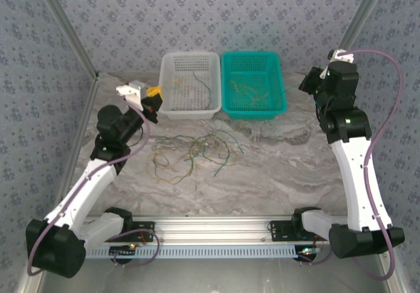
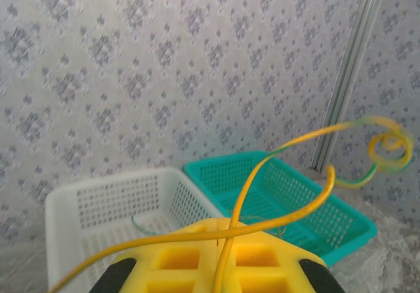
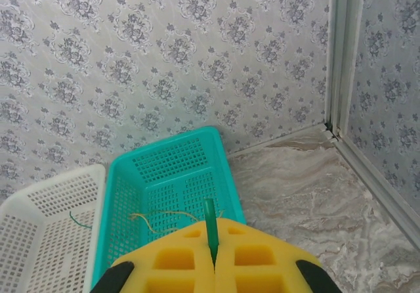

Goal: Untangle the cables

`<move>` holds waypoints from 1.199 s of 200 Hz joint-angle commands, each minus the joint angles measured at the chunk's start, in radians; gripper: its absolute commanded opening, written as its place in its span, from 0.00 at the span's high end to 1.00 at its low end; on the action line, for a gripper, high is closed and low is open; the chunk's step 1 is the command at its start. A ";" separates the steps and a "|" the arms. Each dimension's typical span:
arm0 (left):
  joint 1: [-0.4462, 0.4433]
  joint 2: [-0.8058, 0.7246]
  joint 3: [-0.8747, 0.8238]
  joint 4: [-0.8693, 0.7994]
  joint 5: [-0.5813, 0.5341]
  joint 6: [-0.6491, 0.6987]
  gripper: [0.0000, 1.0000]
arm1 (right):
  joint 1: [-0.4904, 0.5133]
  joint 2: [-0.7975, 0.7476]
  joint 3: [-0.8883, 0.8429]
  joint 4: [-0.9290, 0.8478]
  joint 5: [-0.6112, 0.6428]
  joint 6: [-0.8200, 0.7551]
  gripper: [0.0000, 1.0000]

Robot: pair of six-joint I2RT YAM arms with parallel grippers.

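A tangle of dark green and yellowish cables (image 1: 191,151) lies on the marble table (image 1: 289,168) in front of the baskets. My left gripper (image 1: 155,96) hovers by the white basket's left corner. In the left wrist view its yellow pads (image 2: 177,257) are pressed together on a yellow cable (image 2: 289,214), which crosses itself at the seam and curls up to the right. My right gripper (image 1: 307,84) is raised to the right of the teal basket. Its pads (image 3: 262,260) are shut on a short green cable end (image 3: 210,221) that sticks up from the seam.
The white basket (image 1: 172,102) holds a green strand (image 1: 207,87). The teal basket (image 1: 226,106) beside it holds yellowish strands (image 1: 249,90). Patterned walls close in the back and both sides. The aluminium rail (image 1: 216,227) with the arm bases runs along the near edge.
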 commanded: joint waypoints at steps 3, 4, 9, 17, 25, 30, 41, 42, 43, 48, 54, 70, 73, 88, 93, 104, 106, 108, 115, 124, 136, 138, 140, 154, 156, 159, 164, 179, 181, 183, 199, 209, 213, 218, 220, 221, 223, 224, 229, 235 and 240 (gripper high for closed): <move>-0.052 0.086 0.119 0.005 0.031 0.017 1.00 | -0.004 -0.057 -0.029 0.024 0.022 0.004 1.00; -0.055 0.092 0.125 0.004 0.028 0.021 1.00 | -0.004 -0.059 -0.029 0.025 0.022 0.004 1.00; -0.075 0.119 0.152 -0.011 0.012 0.039 1.00 | -0.004 -0.069 -0.034 0.029 0.021 0.005 1.00; -0.101 0.166 0.201 -0.029 -0.007 0.062 1.00 | 0.000 -0.085 -0.043 0.034 0.020 0.006 1.00; -0.124 0.218 0.250 -0.039 -0.006 0.074 1.00 | 0.006 -0.095 -0.048 0.035 0.021 0.006 1.00; -0.138 0.251 0.283 -0.046 -0.003 0.080 1.00 | 0.007 -0.099 -0.050 0.034 0.019 0.005 1.00; -0.162 0.330 0.362 -0.064 -0.008 0.079 1.00 | 0.015 -0.105 -0.050 0.029 0.016 0.004 1.00; -0.164 0.338 0.369 -0.065 -0.009 0.078 1.00 | 0.016 -0.105 -0.051 0.029 0.016 0.003 1.00; -0.165 0.345 0.378 -0.068 -0.010 0.076 1.00 | 0.016 -0.105 -0.052 0.029 0.016 0.003 1.00; -0.173 0.385 0.416 -0.073 -0.013 0.066 1.00 | 0.023 -0.108 -0.055 0.029 0.017 0.001 1.00; -0.181 0.431 0.459 -0.077 -0.013 0.052 1.00 | 0.029 -0.113 -0.061 0.029 0.019 -0.002 1.00; -0.203 0.557 0.584 -0.088 -0.017 0.030 1.00 | 0.047 -0.131 -0.082 0.038 0.033 -0.010 1.00; -0.207 0.583 0.604 -0.090 -0.023 0.025 1.00 | 0.051 -0.135 -0.086 0.039 0.039 -0.011 1.00; -0.223 0.709 0.711 -0.075 -0.031 -0.008 1.00 | 0.065 -0.167 -0.114 0.052 0.077 -0.006 1.00; -0.227 0.752 0.749 -0.076 -0.023 -0.020 1.00 | 0.070 -0.178 -0.124 0.058 0.085 -0.003 1.00; -0.235 0.851 0.853 -0.098 -0.005 -0.047 1.00 | 0.075 -0.208 -0.144 0.072 0.097 0.002 1.00; -0.237 0.867 0.874 -0.106 -0.002 -0.051 1.00 | 0.077 -0.212 -0.147 0.073 0.099 0.004 1.00; -0.239 0.886 0.894 -0.112 0.001 -0.057 1.00 | 0.077 -0.216 -0.149 0.075 0.100 0.004 1.00; -0.245 0.946 0.972 -0.144 0.004 -0.074 1.00 | 0.081 -0.229 -0.154 0.076 0.107 0.002 1.00; -0.255 1.027 1.073 -0.185 0.014 -0.095 1.00 | 0.085 -0.242 -0.158 0.074 0.121 0.001 1.00; -0.274 1.132 1.234 -0.263 0.017 -0.104 1.00 | 0.088 -0.256 -0.163 0.076 0.131 -0.003 1.00; -0.279 1.153 1.263 -0.277 0.015 -0.103 1.00 | 0.089 -0.258 -0.166 0.076 0.132 -0.005 1.00; -0.283 1.169 1.291 -0.294 0.013 -0.102 1.00 | 0.089 -0.261 -0.166 0.076 0.133 -0.006 1.00; -0.306 1.301 1.491 -0.416 -0.022 -0.102 1.00 | 0.091 -0.272 -0.171 0.075 0.139 -0.008 1.00; -0.310 1.318 1.518 -0.427 -0.028 -0.102 1.00 | 0.090 -0.273 -0.171 0.076 0.140 -0.008 1.00; -0.315 1.347 1.553 -0.450 -0.032 -0.102 1.00 | 0.090 -0.276 -0.171 0.075 0.140 -0.008 1.00; -0.322 1.395 1.634 -0.484 -0.041 -0.100 1.00 | 0.091 -0.277 -0.172 0.076 0.140 -0.008 1.00; -0.344 1.563 1.909 -0.639 -0.080 -0.084 1.00 | 0.092 -0.281 -0.174 0.077 0.138 -0.009 1.00; -0.347 1.587 1.946 -0.659 -0.083 -0.081 1.00 | 0.092 -0.282 -0.175 0.077 0.138 -0.009 1.00; -0.348 1.609 1.984 -0.673 -0.084 -0.080 1.00 | 0.092 -0.282 -0.176 0.078 0.137 -0.010 1.00; -0.362 1.751 2.189 -0.740 -0.138 -0.094 1.00 | 0.093 -0.287 -0.184 0.086 0.130 -0.010 1.00; -0.362 1.783 2.200 -0.719 -0.150 -0.125 1.00 | 0.095 -0.288 -0.188 0.091 0.129 -0.009 1.00; -0.362 1.787 2.187 -0.704 -0.150 -0.138 1.00 | 0.096 -0.288 -0.190 0.095 0.128 -0.009 1.00; -0.363 1.787 2.161 -0.679 -0.151 -0.150 1.00 | 0.096 -0.288 -0.192 0.096 0.127 -0.009 1.00; -0.363 1.785 2.148 -0.671 -0.152 -0.154 1.00 | 0.097 -0.288 -0.192 0.098 0.126 -0.008 1.00; -0.363 1.784 2.143 -0.664 -0.153 -0.156 1.00 | 0.096 -0.288 -0.192 0.099 0.126 -0.009 1.00; -0.363 1.783 2.132 -0.655 -0.155 -0.161 1.00 | 0.097 -0.286 -0.193 0.100 0.124 -0.008 1.00; -0.363 1.782 2.125 -0.650 -0.157 -0.163 1.00 | 0.097 -0.286 -0.193 0.100 0.124 -0.009 1.00; -0.365 1.778 2.095 -0.622 -0.158 -0.172 1.00 | 0.097 -0.286 -0.194 0.100 0.122 -0.009 1.00; -0.366 1.773 2.067 -0.590 -0.158 -0.176 0.97 | 0.097 -0.285 -0.196 0.103 0.121 -0.010 1.00; -0.366 1.773 2.050 -0.574 -0.162 -0.177 0.90 | 0.097 -0.284 -0.197 0.105 0.119 -0.010 1.00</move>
